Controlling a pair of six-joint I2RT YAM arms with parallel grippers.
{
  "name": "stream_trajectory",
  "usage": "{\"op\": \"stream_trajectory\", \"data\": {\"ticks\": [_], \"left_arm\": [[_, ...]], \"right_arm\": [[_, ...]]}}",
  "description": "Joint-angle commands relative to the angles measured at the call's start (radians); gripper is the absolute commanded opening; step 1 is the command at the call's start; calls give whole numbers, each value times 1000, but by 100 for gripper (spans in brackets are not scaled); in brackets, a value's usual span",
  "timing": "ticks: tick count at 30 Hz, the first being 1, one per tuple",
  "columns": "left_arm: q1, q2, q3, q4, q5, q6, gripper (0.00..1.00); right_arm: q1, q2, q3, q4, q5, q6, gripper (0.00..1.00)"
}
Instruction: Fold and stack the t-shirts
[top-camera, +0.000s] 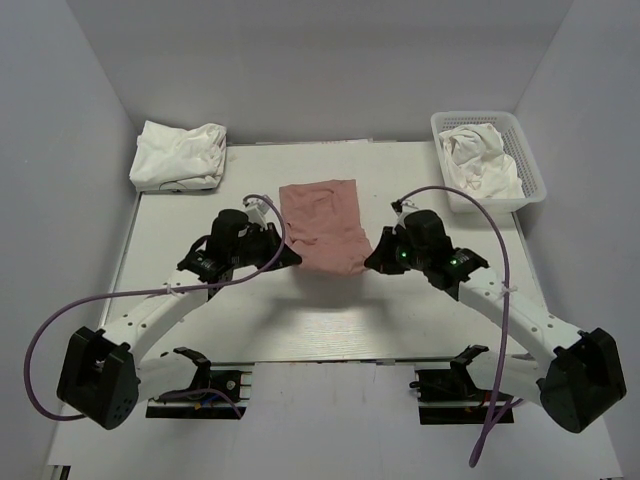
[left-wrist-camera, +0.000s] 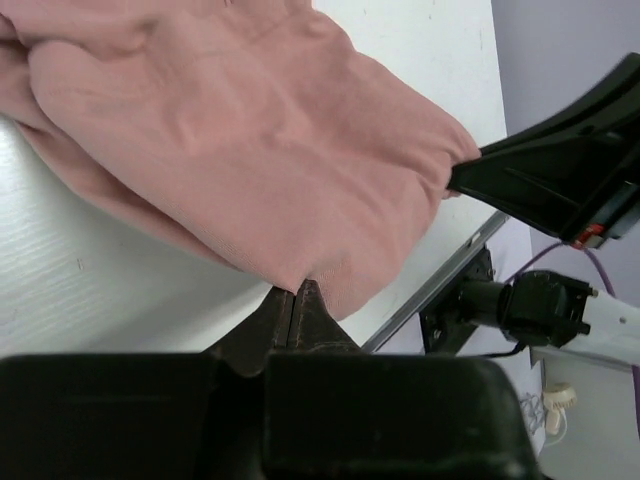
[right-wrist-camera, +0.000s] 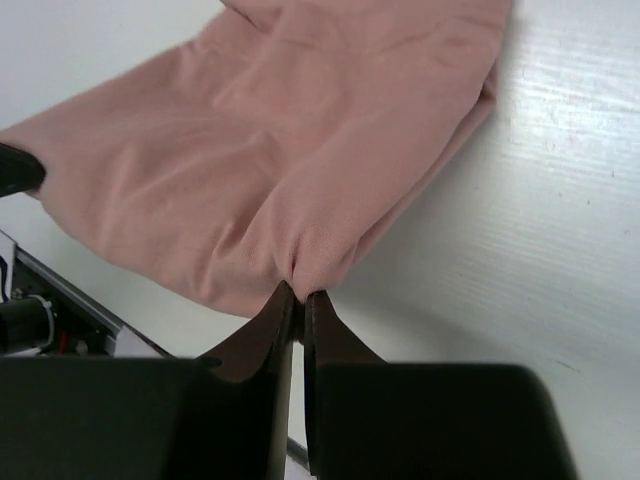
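Basket (top-camera: 533, 175) at the upper right of your top view holds crumpled white t-shirt cloth (top-camera: 478, 158). A second white heap (top-camera: 180, 155) sits at upper left. Your left gripper (left-wrist-camera: 293, 302) and right gripper (right-wrist-camera: 298, 297) each pinch tight a near corner of the folded pink t-shirt (top-camera: 322, 225) at centre frame.

The table (top-camera: 330, 325) lies bare along its near edge. The pink t-shirt (top-camera: 322, 225) fills the middle, left arm (top-camera: 150, 315) and right arm (top-camera: 500, 295) slanting in beside it. A white t-shirt heap (top-camera: 178, 155) blocks the far left corner, a basket (top-camera: 527, 160) the far right.
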Motion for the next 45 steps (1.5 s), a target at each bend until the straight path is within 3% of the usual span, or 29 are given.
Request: {"op": "stream_trajectory", "data": {"ticks": [1,7,14,20,28,34,35,36,37,38,39,40,41,45], "left_arm": [[-3,-14,83,-26,-80,-16,0],[25,79,266,-123,-346,-28,0],[34,245,445,-155,-470,-17,0],[86,471,623,-178,-534,-8,0],[160,737,834,-158,-461,21,0],[181,980,1041,-170,-393,30,0],[190,1007,1106,-180,-375,30,0],[190,1030,1139,-189,-374,39,0],[199,1048,1204,-204,-374,39,0],[199,1077,1232,-242,-374,39,8],[199,1078,1254,-255,-390,39,24],[199,1078,1277,-270,-407,39,64],[199,1078,1277,-281,-419,39,99],[199,978,1191,-243,-430,39,100]], "right_arm": [[-7,11,109,-34,14,-16,0],[-19,161,323,-49,111,-7,0],[-76,387,562,-70,153,-11,0],[-143,623,776,-101,67,-36,0],[-206,945,1107,-210,-39,-66,0],[-248,1139,1265,-147,-70,-10,0],[-252,1186,1313,-137,-70,-1,3],[-259,1200,1324,-114,-82,1,17],[-260,1211,1337,-98,-90,-8,23],[-262,1231,1356,-88,-110,-8,34],[-266,1235,1367,-75,-123,-26,67],[-266,1232,1373,-45,-134,-34,90],[-266,1229,1376,-43,-148,-40,90],[-263,1136,1343,-70,-130,-95,90]]}}
